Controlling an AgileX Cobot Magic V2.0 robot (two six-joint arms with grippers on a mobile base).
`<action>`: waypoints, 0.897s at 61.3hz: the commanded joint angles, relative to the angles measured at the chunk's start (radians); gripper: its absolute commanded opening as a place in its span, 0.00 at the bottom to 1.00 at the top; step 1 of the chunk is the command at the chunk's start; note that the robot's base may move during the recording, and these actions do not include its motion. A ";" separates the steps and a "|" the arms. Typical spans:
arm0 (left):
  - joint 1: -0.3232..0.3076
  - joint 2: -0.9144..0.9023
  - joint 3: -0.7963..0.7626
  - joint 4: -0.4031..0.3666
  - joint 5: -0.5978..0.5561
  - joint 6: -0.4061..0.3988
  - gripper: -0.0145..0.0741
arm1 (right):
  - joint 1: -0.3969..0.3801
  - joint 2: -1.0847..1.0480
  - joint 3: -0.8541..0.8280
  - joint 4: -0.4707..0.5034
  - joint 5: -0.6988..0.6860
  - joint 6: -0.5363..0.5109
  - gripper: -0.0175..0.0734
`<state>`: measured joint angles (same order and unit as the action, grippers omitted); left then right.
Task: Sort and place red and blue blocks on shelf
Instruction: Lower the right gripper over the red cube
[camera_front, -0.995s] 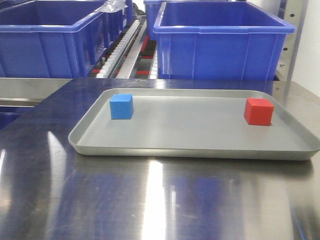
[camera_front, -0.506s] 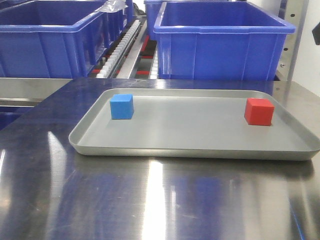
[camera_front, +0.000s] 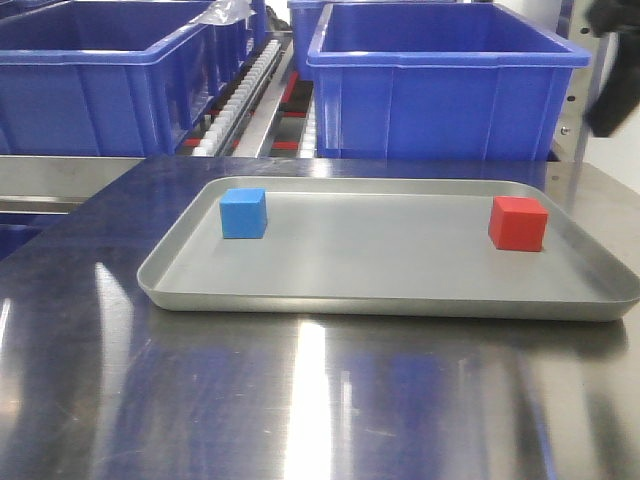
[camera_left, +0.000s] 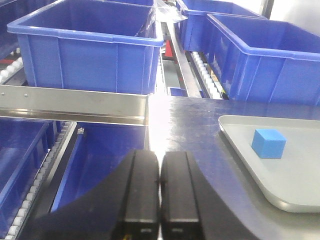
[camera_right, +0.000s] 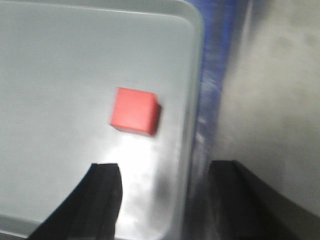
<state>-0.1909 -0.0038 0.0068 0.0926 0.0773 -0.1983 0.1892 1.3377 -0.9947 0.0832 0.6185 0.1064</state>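
The grey tray (camera_front: 380, 270) on the worktop (camera_front: 300, 400) holds the blue block (camera_front: 243, 213) at 9 o'clock and the red block (camera_front: 518, 223) at 3 o'clock. The exterior view shows only the right end effector; the left end effector (camera_left: 160, 195) is closed, and the right end effector (camera_right: 165, 175) is open, with the red block at its 11 o'clock.

Blue cube (camera_front: 243, 213), red cube (camera_front: 518, 223) (well apart) on tray (camera_front: 380, 303); shelf (camera_front: 60, 175) behind

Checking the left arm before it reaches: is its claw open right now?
No, the left claw is shut, its two black halves pressed flat together with nothing held between them.
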 joint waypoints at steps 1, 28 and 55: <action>0.004 -0.025 0.034 -0.006 -0.085 -0.005 0.32 | 0.022 0.024 -0.083 -0.001 -0.026 0.000 0.73; 0.004 -0.025 0.034 -0.006 -0.085 -0.005 0.32 | 0.075 0.240 -0.281 -0.011 0.093 0.000 0.73; 0.004 -0.025 0.034 -0.006 -0.085 -0.005 0.32 | 0.075 0.319 -0.323 -0.044 0.127 0.001 0.73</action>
<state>-0.1909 -0.0038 0.0068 0.0926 0.0773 -0.1983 0.2631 1.7008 -1.2813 0.0685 0.7735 0.1064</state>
